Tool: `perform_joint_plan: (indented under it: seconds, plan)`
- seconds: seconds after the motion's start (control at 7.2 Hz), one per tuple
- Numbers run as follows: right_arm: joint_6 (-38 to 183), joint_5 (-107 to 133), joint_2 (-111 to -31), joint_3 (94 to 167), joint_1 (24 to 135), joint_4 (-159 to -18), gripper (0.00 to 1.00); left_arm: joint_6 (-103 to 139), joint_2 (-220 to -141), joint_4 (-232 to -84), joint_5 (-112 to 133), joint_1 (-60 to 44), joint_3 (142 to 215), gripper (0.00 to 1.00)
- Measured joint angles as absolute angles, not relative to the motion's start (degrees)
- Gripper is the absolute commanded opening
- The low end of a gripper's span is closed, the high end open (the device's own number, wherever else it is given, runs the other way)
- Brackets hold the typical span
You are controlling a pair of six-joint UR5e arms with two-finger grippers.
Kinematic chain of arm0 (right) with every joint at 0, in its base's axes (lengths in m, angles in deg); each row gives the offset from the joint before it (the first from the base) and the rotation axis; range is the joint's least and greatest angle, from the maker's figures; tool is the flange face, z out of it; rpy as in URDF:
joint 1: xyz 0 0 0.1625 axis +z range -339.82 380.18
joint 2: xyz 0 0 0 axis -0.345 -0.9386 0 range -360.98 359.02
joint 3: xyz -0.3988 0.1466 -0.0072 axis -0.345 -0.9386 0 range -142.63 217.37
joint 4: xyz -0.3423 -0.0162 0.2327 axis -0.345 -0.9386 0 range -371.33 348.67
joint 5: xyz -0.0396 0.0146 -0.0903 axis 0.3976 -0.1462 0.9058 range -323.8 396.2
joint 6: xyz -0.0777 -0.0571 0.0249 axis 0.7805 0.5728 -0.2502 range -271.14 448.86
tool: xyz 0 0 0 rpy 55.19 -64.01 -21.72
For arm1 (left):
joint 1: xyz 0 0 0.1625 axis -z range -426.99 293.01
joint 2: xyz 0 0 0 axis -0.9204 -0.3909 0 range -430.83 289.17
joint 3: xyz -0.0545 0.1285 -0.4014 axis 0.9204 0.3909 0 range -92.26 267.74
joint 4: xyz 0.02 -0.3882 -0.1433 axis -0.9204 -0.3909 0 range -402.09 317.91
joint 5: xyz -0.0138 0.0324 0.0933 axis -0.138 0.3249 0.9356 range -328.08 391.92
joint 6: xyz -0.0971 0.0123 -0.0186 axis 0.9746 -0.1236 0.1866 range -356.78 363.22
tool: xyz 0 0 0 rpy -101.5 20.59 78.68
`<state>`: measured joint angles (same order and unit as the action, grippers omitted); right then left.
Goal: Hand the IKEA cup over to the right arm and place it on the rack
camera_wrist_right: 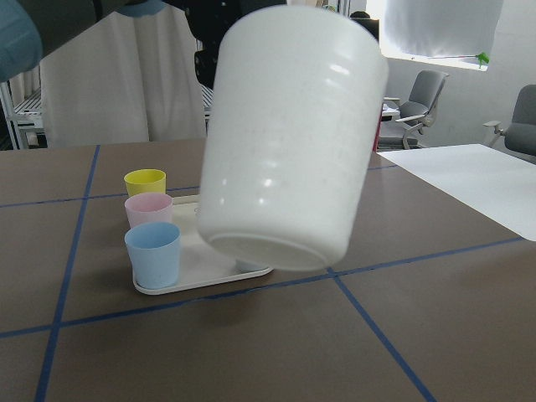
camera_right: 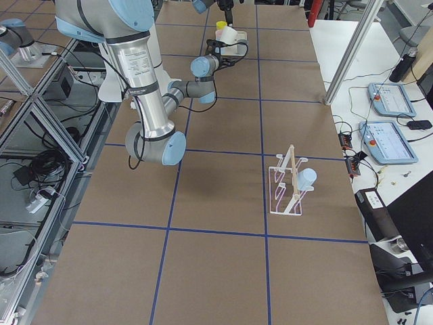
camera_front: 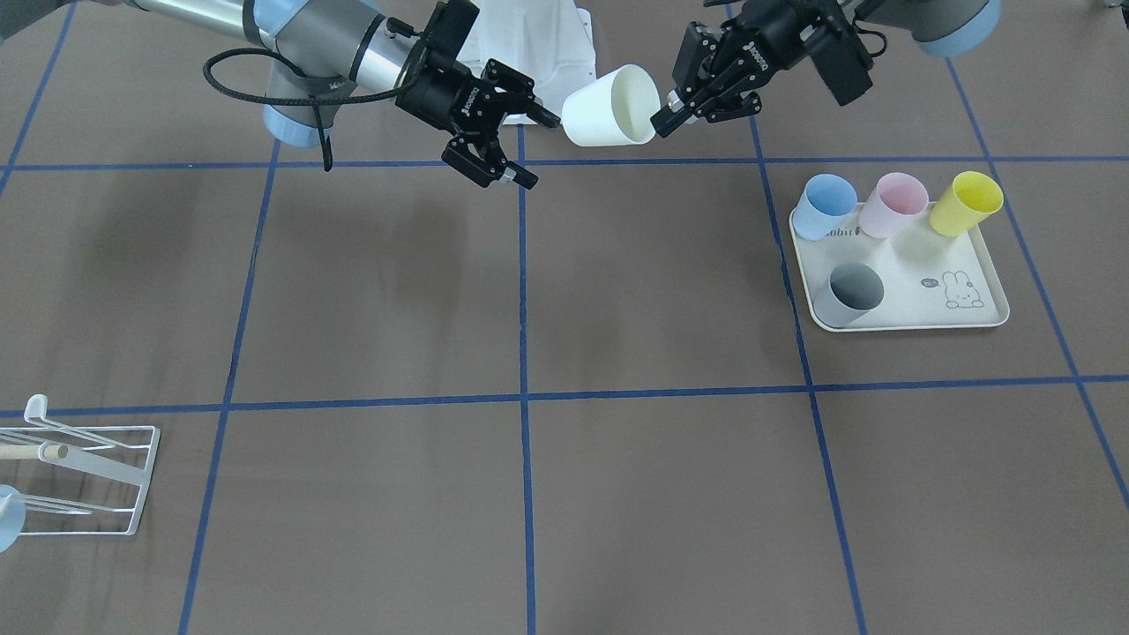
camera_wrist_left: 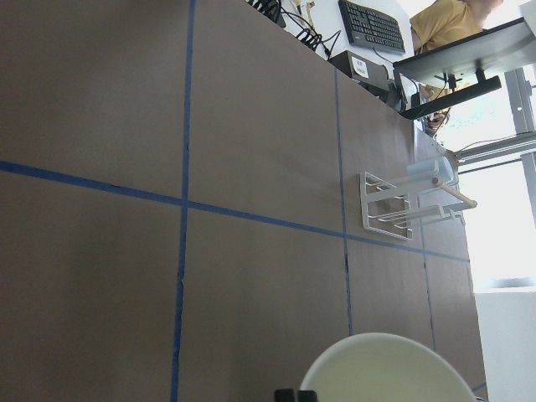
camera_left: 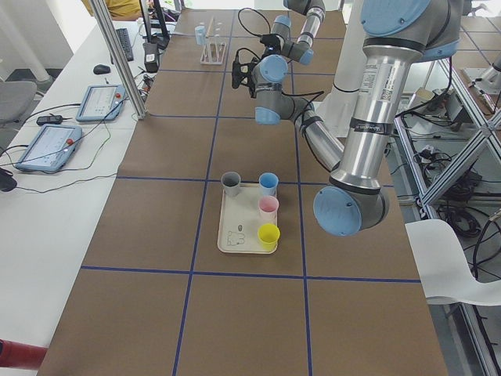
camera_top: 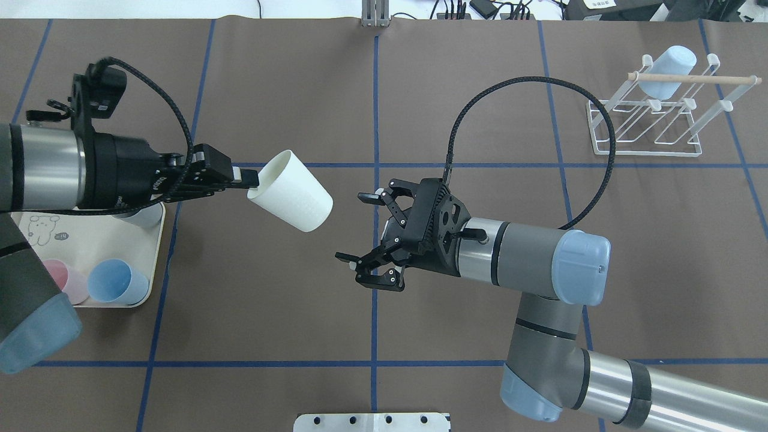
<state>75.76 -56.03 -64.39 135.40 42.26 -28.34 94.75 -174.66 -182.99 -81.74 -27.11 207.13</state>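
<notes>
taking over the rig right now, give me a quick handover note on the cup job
Left claw: shut on the rim of the white cup, which is in the air, tilted, base toward the right claw.
Right claw: open, facing the cup's base, with a gap between them in the overhead view.
Rack: far right of the table, with one light-blue cup on it.
Tray: holds the blue cup, pink cup, yellow cup and grey cup.
Done: white cup lifted and presented.
Left: right claw grips, left releases, cup goes on the rack.
</notes>
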Motion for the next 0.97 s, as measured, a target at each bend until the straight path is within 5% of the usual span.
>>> perform_joint_plan:
  seconds: [0.97]
  plan:
    - [75.49,-56.00,-63.79,135.92,42.01,-28.67,1.00,95.81,-176.53,-182.81,-76.02,-31.60,205.08,0.00]
